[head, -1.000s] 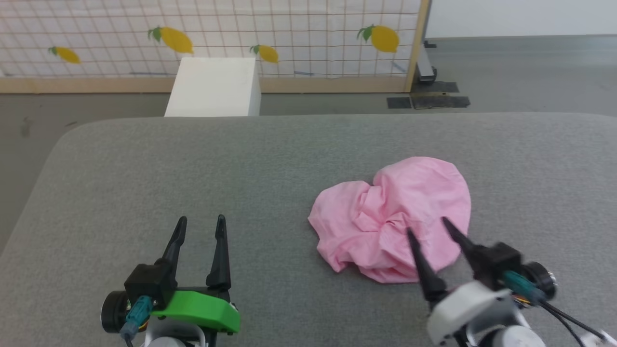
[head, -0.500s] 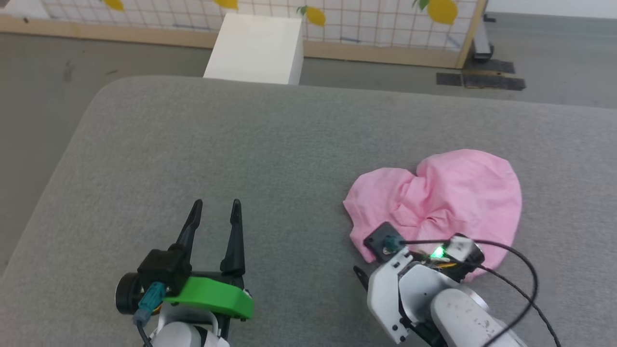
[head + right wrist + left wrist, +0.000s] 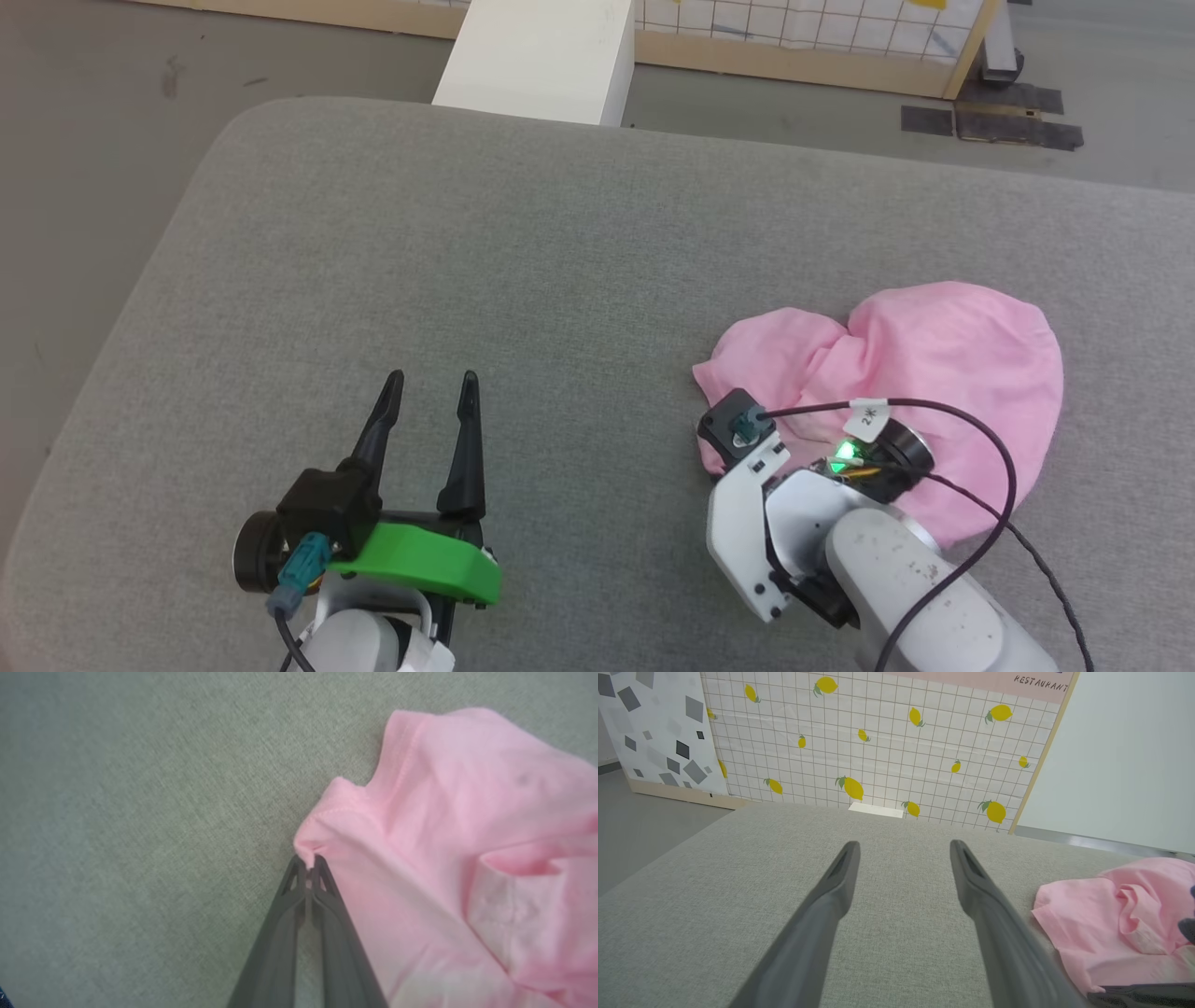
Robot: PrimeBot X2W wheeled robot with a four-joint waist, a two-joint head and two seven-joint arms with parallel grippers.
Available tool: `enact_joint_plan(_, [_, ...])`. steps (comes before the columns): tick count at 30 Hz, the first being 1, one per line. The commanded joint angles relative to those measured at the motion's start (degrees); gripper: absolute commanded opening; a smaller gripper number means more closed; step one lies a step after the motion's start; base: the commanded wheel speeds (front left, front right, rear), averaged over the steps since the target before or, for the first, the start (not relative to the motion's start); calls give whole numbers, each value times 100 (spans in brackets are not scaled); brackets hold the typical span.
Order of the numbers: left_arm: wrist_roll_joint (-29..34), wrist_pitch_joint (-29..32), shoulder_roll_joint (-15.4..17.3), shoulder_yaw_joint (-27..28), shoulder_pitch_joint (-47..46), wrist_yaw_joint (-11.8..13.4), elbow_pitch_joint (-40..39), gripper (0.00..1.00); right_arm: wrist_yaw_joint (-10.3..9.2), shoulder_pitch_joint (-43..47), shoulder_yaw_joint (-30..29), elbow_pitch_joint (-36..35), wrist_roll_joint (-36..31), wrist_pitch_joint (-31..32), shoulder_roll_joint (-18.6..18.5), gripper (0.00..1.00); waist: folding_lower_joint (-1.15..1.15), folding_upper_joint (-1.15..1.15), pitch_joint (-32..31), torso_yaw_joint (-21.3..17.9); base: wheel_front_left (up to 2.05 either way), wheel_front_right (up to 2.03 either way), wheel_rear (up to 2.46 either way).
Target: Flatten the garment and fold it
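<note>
Right wrist view: the right gripper (image 3: 308, 862) is clamped on a small pinch of hem of the garment (image 3: 444, 812), which lies crumpled on the grey cushion (image 3: 467, 233). The left gripper (image 3: 431, 375), spread and empty, is well apart from it. So thin a bite may slip when pulled.

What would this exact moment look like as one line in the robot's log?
right gripper: shut on garment edge | left gripper: open, away from garment | garment: crumpled, not folded

Bright, even light; soft shadows; right wrist view slightly blurred.
</note>
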Motion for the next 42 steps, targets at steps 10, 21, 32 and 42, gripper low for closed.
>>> enact_joint_plan(10, [125, -27, -40, 131, 29, -87, 116, 100, -9, -1135, 90, -1035, 607, -1141, 261, 0, -1, 0, -302, -364, 0, 0, 0])
enact_joint_plan(21, [183, -27, -43, 187, 161, -176, 166, 100, -9, -1496, -1475, -2125, 745, -1553, 290, 0, -1, 0, -519, -559, 0, 0, 0])
enact_joint_plan(32, [208, -27, -46, 102, 165, -243, 191, 100, -9, 625, -3834, -1168, -460, -837, 123, 0, -1, 0, -460, -627, 0, 0, 0])
enact_joint_plan(42, [200, -27, -47, 98, 191, -268, 245, 100, -9, 1926, -5236, -1531, -960, -384, 275, 100, -1, 0, -519, -691, 0, 0, 0])
